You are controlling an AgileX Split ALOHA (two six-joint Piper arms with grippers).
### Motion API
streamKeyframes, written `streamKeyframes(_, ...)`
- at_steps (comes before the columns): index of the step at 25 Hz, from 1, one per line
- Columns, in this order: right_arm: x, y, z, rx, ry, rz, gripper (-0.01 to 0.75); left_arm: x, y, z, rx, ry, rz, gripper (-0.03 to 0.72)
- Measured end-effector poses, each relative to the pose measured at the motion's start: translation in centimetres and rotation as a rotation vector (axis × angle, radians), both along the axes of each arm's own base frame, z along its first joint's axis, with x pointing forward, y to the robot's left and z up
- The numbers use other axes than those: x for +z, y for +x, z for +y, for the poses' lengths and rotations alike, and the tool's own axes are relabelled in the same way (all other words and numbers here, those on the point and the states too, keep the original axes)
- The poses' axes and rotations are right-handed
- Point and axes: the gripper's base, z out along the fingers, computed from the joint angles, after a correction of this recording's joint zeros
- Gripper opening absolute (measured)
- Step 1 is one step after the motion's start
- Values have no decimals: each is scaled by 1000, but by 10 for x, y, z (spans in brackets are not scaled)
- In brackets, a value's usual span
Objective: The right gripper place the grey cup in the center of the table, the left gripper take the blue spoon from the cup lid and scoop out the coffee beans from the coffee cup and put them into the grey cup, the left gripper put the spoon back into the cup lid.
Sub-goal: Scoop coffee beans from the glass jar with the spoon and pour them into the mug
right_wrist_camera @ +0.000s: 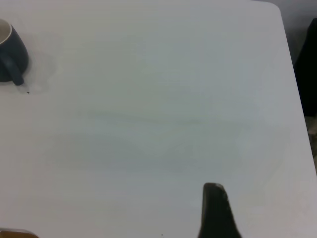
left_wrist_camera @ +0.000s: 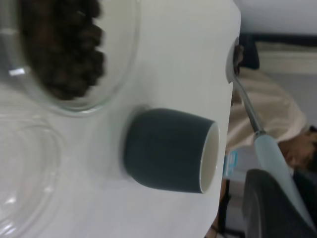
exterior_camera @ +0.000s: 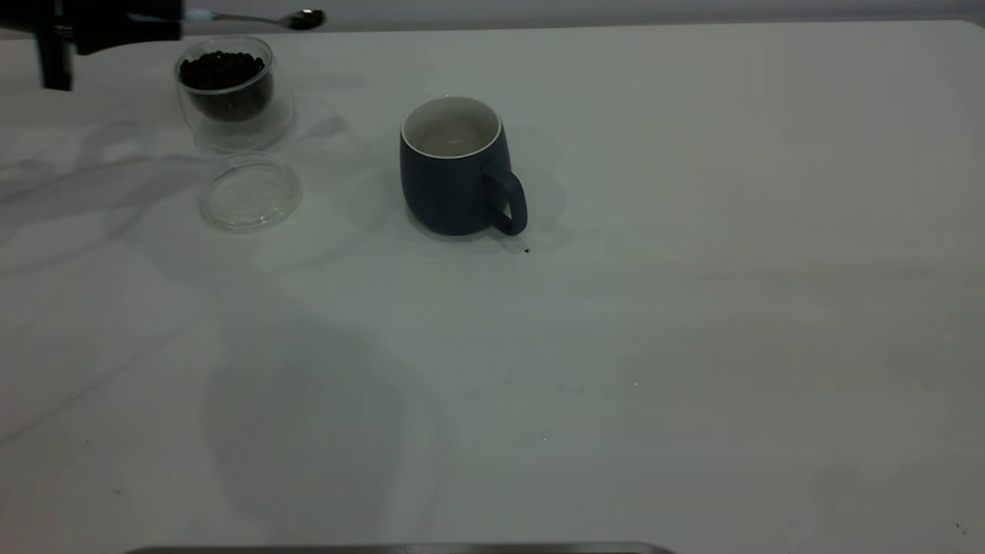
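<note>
Your left gripper (exterior_camera: 154,19), the black one at the far left edge of the exterior view, is clamped on the pale light-blue handle of the small metal-bowled blue spoon (exterior_camera: 254,18), holding it level in the air above and just behind the coffee cup (exterior_camera: 229,92), a small clear double-walled glass cup with no handle. The spoon's shiny bowl carries a few dark beans and points toward the grey cup (exterior_camera: 455,165), a rounded matte dark blue-grey ceramic mug with a white interior. That mug stands upright near the middle of the large plain off-white table (exterior_camera: 692,308), its loop handle turned to the right and partly toward the camera, and you can see no beans inside it. A heap of nearly black coffee beans (exterior_camera: 223,73) fills the glass cup. The cup lid (exterior_camera: 249,192), a small round clear disc with a raised rim, lies flat on the table just in front of the glass cup, with nothing on it. One tiny dark speck (exterior_camera: 526,250) sits on the table beside the mug's handle. Your right gripper (right_wrist_camera: 215,210) shows only as one dark fingertip over bare table, well apart from the mug; you cannot tell how its fingers stand.
</note>
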Motion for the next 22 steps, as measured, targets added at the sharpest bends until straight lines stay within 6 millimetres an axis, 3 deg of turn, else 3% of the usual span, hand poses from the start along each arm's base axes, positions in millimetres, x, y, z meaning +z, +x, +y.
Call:
streamKeyframes(8,0,0,0,0,0,0,457,-2,0,-40,-113,29,6,130)
streamKeyframes(22,0,0,0,0,0,0,457,-3,-1,-71,-174,29,25,130)
